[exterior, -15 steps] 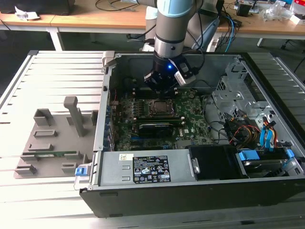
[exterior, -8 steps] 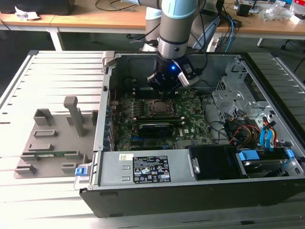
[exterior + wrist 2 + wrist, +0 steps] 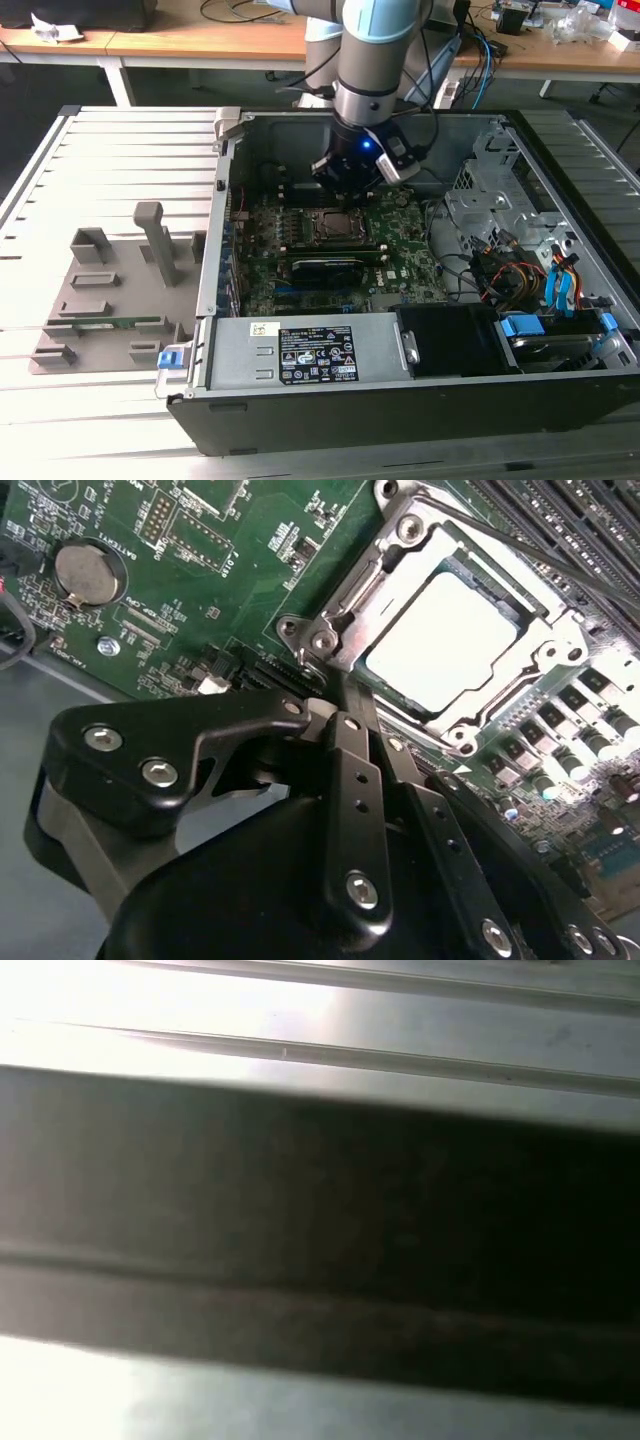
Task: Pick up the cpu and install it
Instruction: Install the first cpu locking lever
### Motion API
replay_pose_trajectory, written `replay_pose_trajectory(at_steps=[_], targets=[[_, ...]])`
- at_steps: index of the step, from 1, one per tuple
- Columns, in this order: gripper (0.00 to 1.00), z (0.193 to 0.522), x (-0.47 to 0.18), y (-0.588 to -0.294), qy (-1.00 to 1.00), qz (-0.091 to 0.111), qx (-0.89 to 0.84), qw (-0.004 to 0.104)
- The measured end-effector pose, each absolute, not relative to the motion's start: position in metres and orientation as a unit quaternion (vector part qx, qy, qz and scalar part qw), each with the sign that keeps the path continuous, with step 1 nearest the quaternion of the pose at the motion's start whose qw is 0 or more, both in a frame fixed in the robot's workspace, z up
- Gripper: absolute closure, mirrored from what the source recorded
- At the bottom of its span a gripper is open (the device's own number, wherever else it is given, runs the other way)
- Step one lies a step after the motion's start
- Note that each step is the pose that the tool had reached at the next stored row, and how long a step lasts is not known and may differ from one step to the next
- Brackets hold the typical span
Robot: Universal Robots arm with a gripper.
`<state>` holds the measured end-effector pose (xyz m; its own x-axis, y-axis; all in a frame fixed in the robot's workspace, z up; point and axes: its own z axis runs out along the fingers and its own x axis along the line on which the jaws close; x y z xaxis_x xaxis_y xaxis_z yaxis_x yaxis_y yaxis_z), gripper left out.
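Observation:
In the second wrist view the cpu (image 3: 445,630) lies flat inside the motherboard socket, its shiny pale top framed by the socket's metal load plate (image 3: 400,540). My gripper (image 3: 340,692) hangs just beside the socket's corner hinge with its black fingers (image 3: 352,780) drawn together and nothing between them. In the exterior view the gripper (image 3: 350,195) hovers low over the socket (image 3: 335,222) on the green motherboard (image 3: 400,262) inside the open computer case (image 3: 230,130).
A long black card (image 3: 330,268) lies just in front of the socket. A drive cage with cables (image 3: 530,270) fills the case's right side in the exterior view. A grey fixture tray (image 3: 110,300) sits outside on the left. A coin battery (image 3: 88,568) is nearby.

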<state>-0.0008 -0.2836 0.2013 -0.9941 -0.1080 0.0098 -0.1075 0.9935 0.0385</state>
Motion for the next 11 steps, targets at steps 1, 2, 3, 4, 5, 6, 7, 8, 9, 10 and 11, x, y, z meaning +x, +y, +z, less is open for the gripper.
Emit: replay_pose_trajectory(at_steps=[1,2,3,4,5,6,7,8,9,10,11], targets=[[0.89,0.2011,-0.0004,-0.2837,-0.998,-0.019,0.054,0.006],[0.89,0.2009,-0.0003,-0.2836,-0.998,-0.019,0.054,0.006],[0.89,0.2008,-0.0002,-0.2836,-0.998,-0.019,0.055,0.006],[0.89,0.2008,-0.0001,-0.2836,-0.998,-0.02,0.055,0.006],[0.89,0.2007,-0.0001,-0.2835,-0.998,-0.02,0.055,0.006],[0.89,0.2008,0.0,-0.2834,-0.998,-0.021,0.056,0.006],[0.89,0.2009,0.0,-0.2834,-0.998,-0.021,0.056,0.006],[0.89,0.2012,0.0,-0.2833,-0.998,-0.021,0.057,0.006],[0.89,0.2024,0.0001,-0.2831,-0.998,-0.021,0.057,0.005],[0.89,0.2073,0.0,-0.2832,-0.998,-0.021,0.057,0.006],[0.89,0.2088,0.0,-0.2832,-0.998,-0.021,0.057,0.006]])
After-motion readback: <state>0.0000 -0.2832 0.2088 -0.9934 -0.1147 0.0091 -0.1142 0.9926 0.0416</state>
